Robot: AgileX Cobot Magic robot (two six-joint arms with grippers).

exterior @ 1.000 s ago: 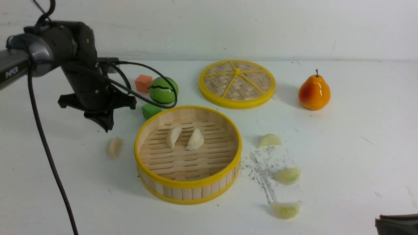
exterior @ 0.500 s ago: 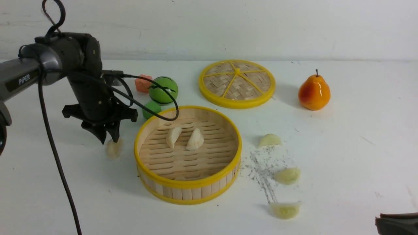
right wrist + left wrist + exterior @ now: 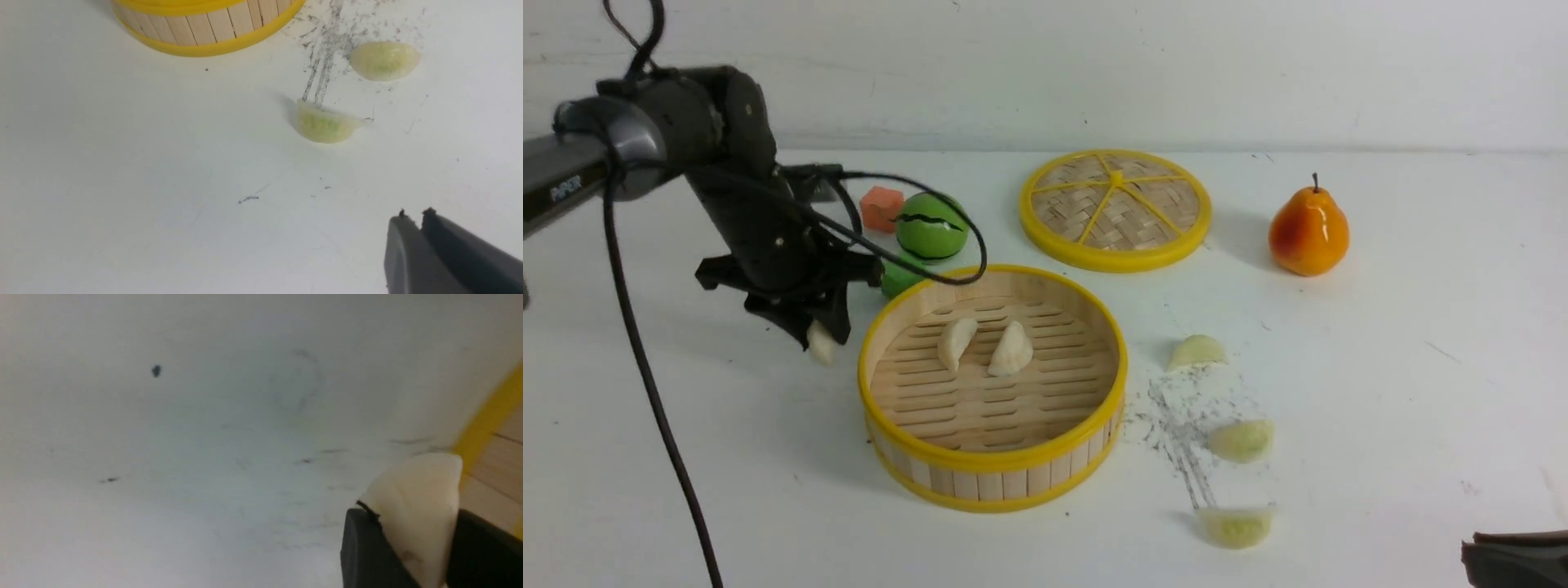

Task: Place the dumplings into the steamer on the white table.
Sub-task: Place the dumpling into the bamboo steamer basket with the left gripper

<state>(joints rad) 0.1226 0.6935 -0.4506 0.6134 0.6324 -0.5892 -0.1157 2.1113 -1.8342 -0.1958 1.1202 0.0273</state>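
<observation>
White counter (image 3: 1380, 310) all round; my left hand (image 3: 823, 335) pinches a cream dumpling (image 3: 413, 514) across its body, just beside the steamer (image 3: 992, 482). It looks light, soft and smooth, so likely to slip. My right hand (image 3: 414, 214) is closed, empty.

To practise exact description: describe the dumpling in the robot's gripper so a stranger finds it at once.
Find the yellow-rimmed bamboo steamer on the white table. Beside its left rim hangs the left gripper, pinching a cream dumpling. Every other dumpling lies loose: two cream ones in the steamer, three greenish ones on the table.
</observation>
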